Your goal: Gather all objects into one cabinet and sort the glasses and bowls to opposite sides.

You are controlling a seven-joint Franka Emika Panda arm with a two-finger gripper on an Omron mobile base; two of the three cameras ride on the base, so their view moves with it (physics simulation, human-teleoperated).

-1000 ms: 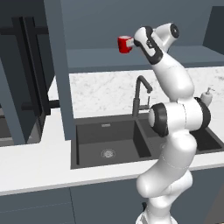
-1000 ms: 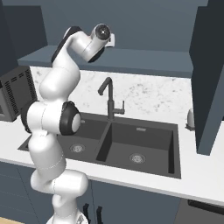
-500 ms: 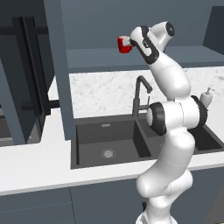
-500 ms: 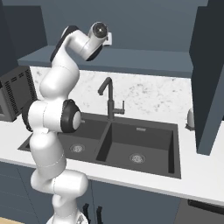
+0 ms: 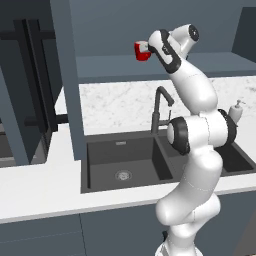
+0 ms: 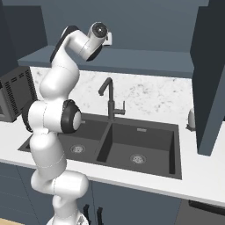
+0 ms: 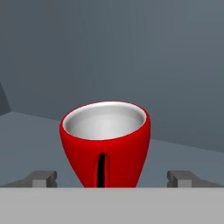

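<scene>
Reaching up to the slate-blue shelf (image 5: 210, 64), my gripper (image 7: 113, 177) spread wide, red cup (image 7: 105, 142) upright between my fingertips (image 7: 41, 177), neither visibly touching it.

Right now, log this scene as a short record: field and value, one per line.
setting: kitchen counter with a double sink and black tap
target: red cup, upright on the grey shelf above the counter
end effector: open, level with the cup, one fingertip on each side, not touching
cup contents: looks empty, pale inside
cabinet door: open, left of the sink
other: soap dispenser at the right of the sink
</scene>
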